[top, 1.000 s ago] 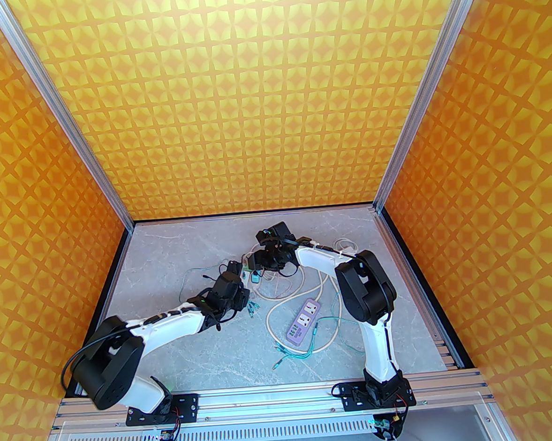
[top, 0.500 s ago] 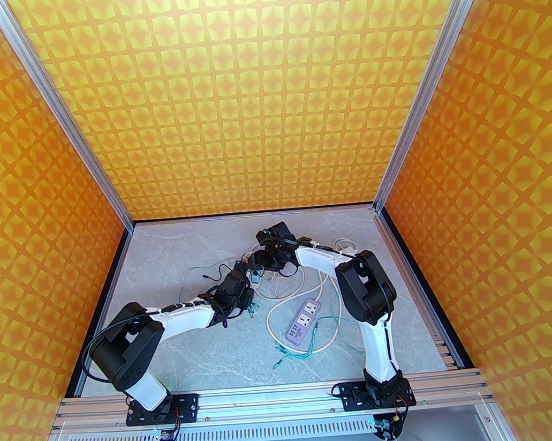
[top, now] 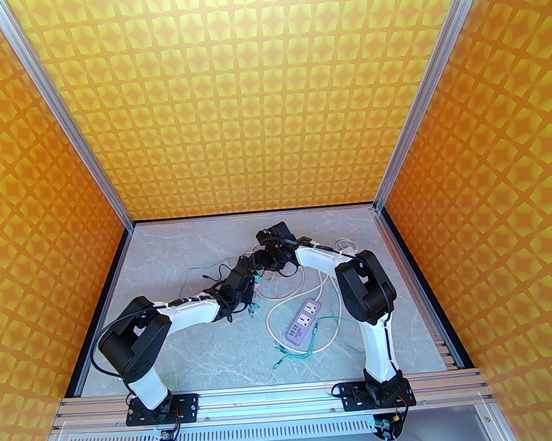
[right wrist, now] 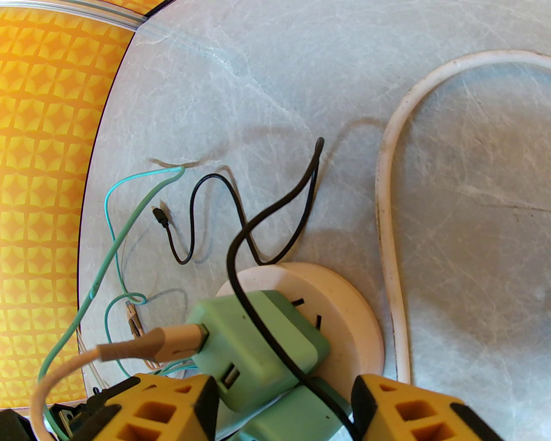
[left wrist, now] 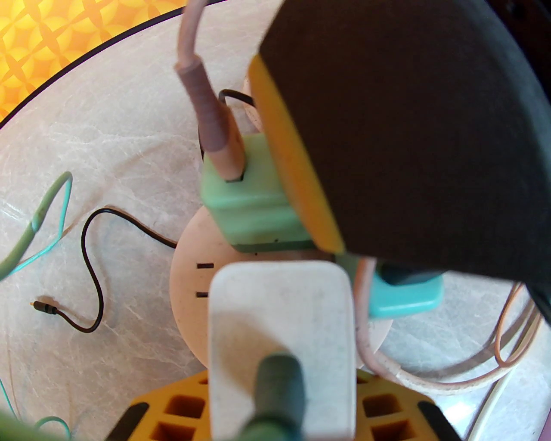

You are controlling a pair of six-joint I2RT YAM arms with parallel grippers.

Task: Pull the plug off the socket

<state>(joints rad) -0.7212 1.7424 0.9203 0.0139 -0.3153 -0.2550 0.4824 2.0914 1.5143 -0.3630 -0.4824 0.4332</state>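
Left hand (left wrist: pixel 282 405) clamps white plug (left wrist: pixel 280 310); right hand (right wrist: pixel 284 405) straddles green plugs (right wrist: pixel 254 340), grip unclear; socket (right wrist: pixel 344 310) mid table (top: pixel 210 351)

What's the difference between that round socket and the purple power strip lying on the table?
The round socket is a disc, while the purple power strip is a long bar. The socket is pale cream; the strip is purple with white outlets. The socket has a green charger plugged into it; the strip's outlets look empty. Both lie flat on the grey table.
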